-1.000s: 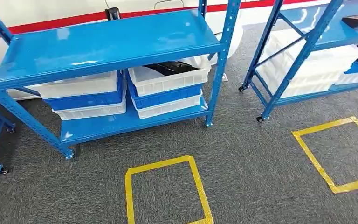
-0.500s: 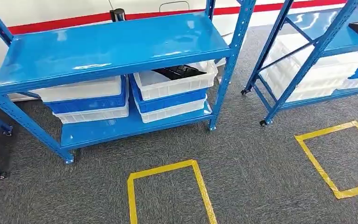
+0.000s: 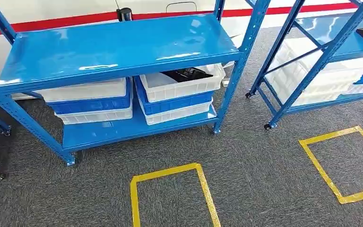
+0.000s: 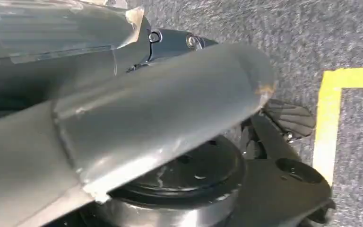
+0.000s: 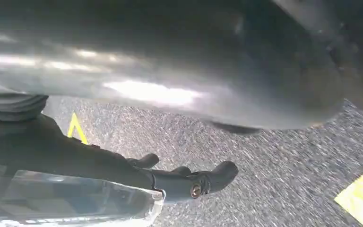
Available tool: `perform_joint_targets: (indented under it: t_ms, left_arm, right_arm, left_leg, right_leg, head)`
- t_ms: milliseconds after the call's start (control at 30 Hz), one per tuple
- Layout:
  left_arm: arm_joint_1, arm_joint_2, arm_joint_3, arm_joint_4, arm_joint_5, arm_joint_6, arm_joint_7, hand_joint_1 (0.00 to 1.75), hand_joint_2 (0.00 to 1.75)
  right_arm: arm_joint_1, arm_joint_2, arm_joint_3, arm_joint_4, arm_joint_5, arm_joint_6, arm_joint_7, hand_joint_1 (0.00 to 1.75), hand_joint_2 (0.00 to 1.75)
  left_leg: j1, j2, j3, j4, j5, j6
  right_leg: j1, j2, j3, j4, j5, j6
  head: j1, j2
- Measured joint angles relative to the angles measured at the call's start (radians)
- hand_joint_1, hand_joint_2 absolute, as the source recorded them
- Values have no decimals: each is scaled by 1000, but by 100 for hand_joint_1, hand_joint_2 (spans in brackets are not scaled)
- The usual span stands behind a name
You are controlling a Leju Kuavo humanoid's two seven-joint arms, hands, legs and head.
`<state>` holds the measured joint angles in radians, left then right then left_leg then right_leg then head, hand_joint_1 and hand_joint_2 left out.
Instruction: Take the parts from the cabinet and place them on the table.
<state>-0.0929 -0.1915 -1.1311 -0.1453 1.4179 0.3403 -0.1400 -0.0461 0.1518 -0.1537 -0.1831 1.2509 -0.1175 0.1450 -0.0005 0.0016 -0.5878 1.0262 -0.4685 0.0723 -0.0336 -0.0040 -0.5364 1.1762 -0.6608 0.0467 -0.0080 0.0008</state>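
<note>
Head view: a dark part (image 3: 185,74) lies in the top white bin (image 3: 182,82) under the rack's (image 3: 118,45) shelf; it looks rigid and light, best taken by an edge. Left wrist view: left hand's (image 4: 170,40) grasp can't be told. Right wrist view: right hand (image 5: 189,182) hangs with fingers curled, holding nothing.

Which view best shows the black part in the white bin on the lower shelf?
The head view: the black part lies in the top white bin, partly hidden under the upper shelf. Both wrist views face carpet, not it.
</note>
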Motion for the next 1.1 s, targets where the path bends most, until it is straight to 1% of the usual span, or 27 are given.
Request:
perform_joint_targets:
  t_ms: [33, 67, 100, 133, 167, 200, 233, 267, 300, 367, 400, 433, 467, 533, 567, 600, 633, 667, 700, 733, 767, 800, 867, 900, 933, 967, 1100]
  left_arm:
    - [0, 0, 0, 0, 0, 0, 0, 0, 0]
    - [1, 0, 0, 0, 1, 0, 1, 0, 0]
    - [1, 0, 0, 0, 2, 0, 1, 0, 0]
    - [1, 0, 0, 0, 2, 0, 2, 0, 0]
    - [1, 0, 0, 0, 2, 0, 2, 0, 0]
    - [1, -1, 0, 0, 2, 0, 2, 0, 0]
    - [1, -1, 0, 0, 2, 0, 2, 0, 0]
    - [1, -1, 0, 0, 2, 0, 2, 0, 0]
    - [1, -1, 0, 0, 2, 0, 2, 0, 0]
    - [1, 0, 0, 0, 2, 1, 2, 0, 0]
    - [1, 1, 0, 0, 2, 3, 2, 0, 0]
    - [1, 1, 0, 0, 2, 3, 2, 0, 0]
    - [1, 1, 0, 0, 5, 5, 2, 0, 0]
    - [1, 1, 0, 0, 6, 8, 1, 0, 0]
    - [2, 2, 0, 0, 6, 8, 1, 0, 0]
    - [3, 2, 0, 0, 6, 8, 0, 0, 0]
    - [3, 2, 0, 0, 7, 8, -1, 0, 0]
    - [3, 2, 0, 0, 7, 8, 0, 0, 0]
    - [3, 2, 0, 0, 7, 8, -1, 0, 0]
    - [3, 2, 0, 0, 7, 8, -1, 0, 0]
    - [0, 2, 0, 0, 7, 8, -1, 0, 0]
    - [0, 1, 0, 0, 7, 8, -1, 0, 0]
    - [2, 1, 0, 0, 7, 8, -2, 0, 0]
    - [2, 1, 0, 0, 7, 9, -2, 0, 0]
    - [2, -2, 0, 0, 8, 9, -2, 0, 0]
    - [2, -2, 0, 0, 8, 9, -2, 0, 0]
    - [4, -2, 0, 0, 10, 10, -2, 0, 0]
  right_arm:
    - [1, 0, 0, 0, 0, 0, 0, 0, 0]
    - [2, 0, 0, 0, 0, 0, 0, 0, 0]
    - [4, 0, 0, 0, 0, 0, 0, 0, 0]
    - [3, 0, 0, 0, 0, 0, 0, 0, 0]
    - [1, 0, 0, 0, 0, 0, 0, 0, 0]
    - [2, 0, 0, 0, 0, 0, 0, 0, 0]
    - [2, 0, 0, 0, 0, 0, 0, 0, 0]
    - [2, 0, 0, 0, 0, 0, 0, 0, 0]
    - [2, 0, 0, 0, 0, 0, 0, 0, 0]
    - [2, -1, 0, 0, 0, 0, 0, 0, 0]
    - [2, 2, 0, 0, 0, 0, 0, 0, 0]
    - [2, 2, 0, 0, 1, 0, -1, 0, 0]
    - [2, 2, 0, 0, 2, 0, -9, 0, 0]
    - [3, 1, 0, 0, 5, 0, -19, 0, 0]
    - [3, 0, 0, 0, 6, 0, -21, 0, 0]
    - [3, -2, 0, 0, 7, 0, -21, 0, 0]
    - [3, -3, 0, 0, 8, 0, -22, 0, 0]
    - [3, -3, 0, 0, 8, 0, -22, 0, 0]
    - [2, -3, 0, 0, 9, 0, -23, 0, 0]
    - [2, -3, 0, 0, 9, 0, -23, 0, 0]
    - [2, -3, 0, 0, 9, 0, -23, 0, 0]
    - [1, -4, 0, 0, 9, 0, -23, 0, 0]
    - [-2, -4, 0, 0, 4, 0, -31, 0, 0]
    - [-4, -3, 0, 0, 2, 0, -35, 0, 0]
    - [-4, -4, 0, -2, -1, 0, -37, 0, 0]
    - [-2, -3, 0, -1, -2, 0, -39, 0, 0]
    - [-11, -5, 0, -2, -3, 2, -39, 0, 0]
  left_leg:
    - [-2, 0, 0, 0, -1, 1]
    - [-4, -3, 0, 0, -1, 2]
    - [-7, -6, 1, 1, -1, 1]
    - [-8, -8, 4, 1, -1, 1]
    - [-9, -10, 8, 1, -2, -1]
    - [-9, -11, 13, 2, -4, -4]
    - [-9, -11, 13, 2, -4, -9]
    - [-18, -12, 15, 6, -10, -17]
    - [-17, -11, 15, 5, -11, -23]
    - [-12, -14, 17, 0, -9, -32]
    - [-10, -14, 15, 6, -12, -36]
    - [-8, -12, 9, 24, -26, -44]
    - [-5, -9, -15, 77, -63, -54]
    - [0, -9, -92, 229, -135, -66]
    - [3, -8, -130, 294, -150, -70]
    - [5, -6, -144, 309, -141, -72]
    - [7, -3, -134, 275, -108, -72]
    - [8, 2, -103, 207, -64, -70]
    - [8, 15, -60, 116, -18, -68]
    - [7, 53, -13, 24, 17, -62]
    - [-3, 68, -4, 18, 1, -58]
    - [-2, 54, -6, 9, 2, -54]
    - [-11, 42, -6, 9, -3, -41]
    - [-13, 36, -4, 1, 1, -35]
    - [-5, 31, 10, -14, 17, -36]
    - [-7, 32, 12, -19, 16, -42]
    - [-13, 29, 11, -18, 13, -37]
  right_leg:
    - [4, 1, -51, 86, -28, -4]
    - [8, 1, -83, 135, -36, -2]
    - [9, 1, -93, 137, -23, 2]
    - [9, 1, -80, 91, 8, 8]
    - [9, 1, -44, 0, 56, 15]
    - [9, 1, 0, -100, 101, 19]
    - [9, 1, 18, -156, 126, 12]
    - [18, 1, 15, -163, 133, 2]
    - [19, 1, 15, -161, 136, -7]
    - [23, 0, 16, -161, 138, -18]
    - [5, -1, 27, -165, 144, -26]
    - [7, -4, 28, -166, 144, -30]
    - [6, -10, 29, -165, 145, -38]
    - [8, -22, 29, -165, 143, -44]
    - [9, -30, 29, -165, 142, -45]
    - [9, -36, 29, -165, 140, -48]
    - [9, -43, 32, -165, 137, -47]
    - [9, -50, 36, -165, 134, -48]
    - [8, -57, 42, -165, 130, -46]
    - [10, -64, 49, -165, 125, -41]
    - [19, -68, 40, -167, 120, -34]
    - [23, -70, 44, -167, 116, -28]
    - [22, -82, 51, -178, 116, -19]
    - [24, -88, 58, -190, 118, -12]
    - [33, -90, 65, -186, 110, -20]
    - [30, -84, 67, -204, 127, -41]
    - [30, -83, 70, -207, 125, -43]
  head:
    - [-1, 0]
    - [0, 0]
    - [0, 0]
    - [0, 0]
    - [0, 0]
    - [0, 0]
    - [2, 0]
    - [1, 0]
    - [0, 0]
    - [1, 0]
    - [0, 0]
    - [0, 0]
    - [-9, 0]
    - [-10, 0]
    - [-10, 0]
    - [-9, 0]
    - [-10, 0]
    - [-10, 0]
    - [-10, 0]
    - [-11, 0]
    - [-9, 0]
    - [-5, 0]
    - [-6, 0]
    - [-8, 0]
    - [-7, 0]
    - [2, 0]
    - [5, 0]
